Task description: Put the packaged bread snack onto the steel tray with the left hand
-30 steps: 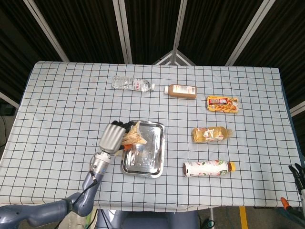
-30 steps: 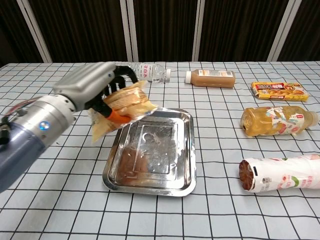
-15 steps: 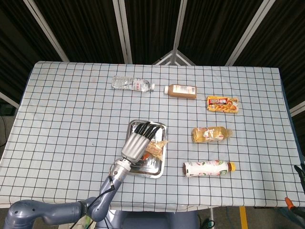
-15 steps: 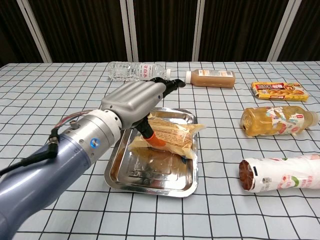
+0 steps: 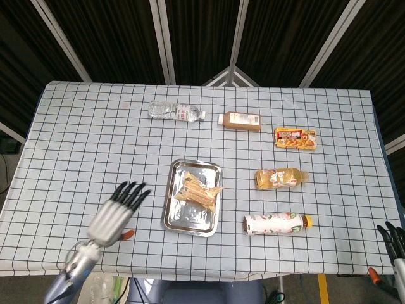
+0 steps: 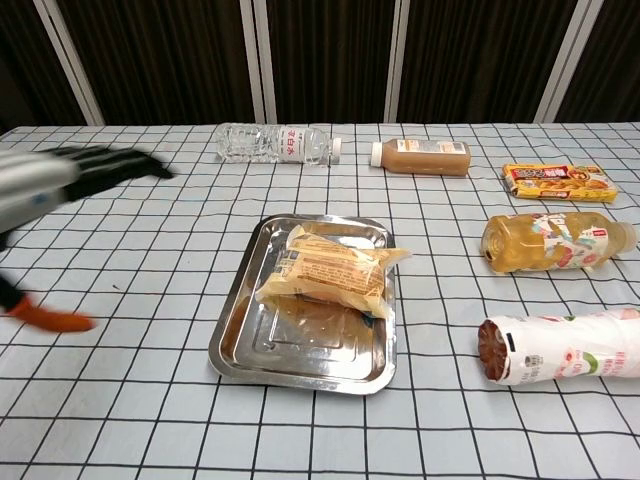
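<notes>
The packaged bread snack (image 5: pixel 198 190) (image 6: pixel 332 272) lies in its clear wrapper on the steel tray (image 5: pixel 180 217) (image 6: pixel 300 352), across the tray's far half, with nothing touching it. My left hand (image 5: pixel 117 212) (image 6: pixel 60 178) is well left of the tray, above the tablecloth, its fingers spread and holding nothing. It shows blurred in the chest view. The fingers, thumb and part of the palm of my right hand (image 5: pixel 393 239) show, at the lower right corner of the head view.
A clear water bottle (image 5: pixel 175 111) and a brown drink bottle (image 5: pixel 240 120) lie at the back. Right of the tray lie a snack packet (image 5: pixel 295 137), a yellow bottle (image 5: pixel 280 178) and a pink-labelled bottle (image 5: pixel 276 223).
My left hand let go of the bread snack, which now lies on the tray. The hand drew back to the left, away from the tray, with fingers spread.
</notes>
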Tool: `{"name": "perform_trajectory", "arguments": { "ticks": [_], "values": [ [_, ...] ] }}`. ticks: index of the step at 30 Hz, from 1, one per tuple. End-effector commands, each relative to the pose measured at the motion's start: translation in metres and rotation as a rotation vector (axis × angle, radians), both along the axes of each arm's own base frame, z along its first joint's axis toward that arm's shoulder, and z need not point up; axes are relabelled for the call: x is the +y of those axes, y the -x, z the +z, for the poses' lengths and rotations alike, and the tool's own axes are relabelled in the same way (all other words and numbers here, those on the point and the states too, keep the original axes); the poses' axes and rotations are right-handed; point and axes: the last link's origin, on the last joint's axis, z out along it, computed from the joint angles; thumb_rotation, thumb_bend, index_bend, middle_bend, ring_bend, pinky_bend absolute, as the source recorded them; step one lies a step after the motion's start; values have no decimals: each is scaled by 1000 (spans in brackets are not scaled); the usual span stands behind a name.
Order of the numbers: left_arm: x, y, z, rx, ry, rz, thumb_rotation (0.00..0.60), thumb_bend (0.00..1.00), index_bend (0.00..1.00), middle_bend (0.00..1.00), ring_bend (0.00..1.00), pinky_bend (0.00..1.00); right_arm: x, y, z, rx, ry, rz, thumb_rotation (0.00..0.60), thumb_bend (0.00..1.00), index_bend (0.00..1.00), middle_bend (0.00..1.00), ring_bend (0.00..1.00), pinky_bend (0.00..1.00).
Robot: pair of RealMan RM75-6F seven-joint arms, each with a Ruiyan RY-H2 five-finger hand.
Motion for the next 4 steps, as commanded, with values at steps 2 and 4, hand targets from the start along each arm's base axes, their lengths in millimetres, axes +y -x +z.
{"name": "perform_trajectory", "arguments": {
  "ticks": [2,4],
  "values": [
    [-75,83,52,70,-24,194,600,62,0,0,0,50,0,-4,-5,1,-6,17,600,323,0,0,0,0],
    [-76,89,60,48,-56,215,600,62,0,0,0,50,0,-5,-8,11,-17,17,600,324,0,0,0,0]
  ]
}}
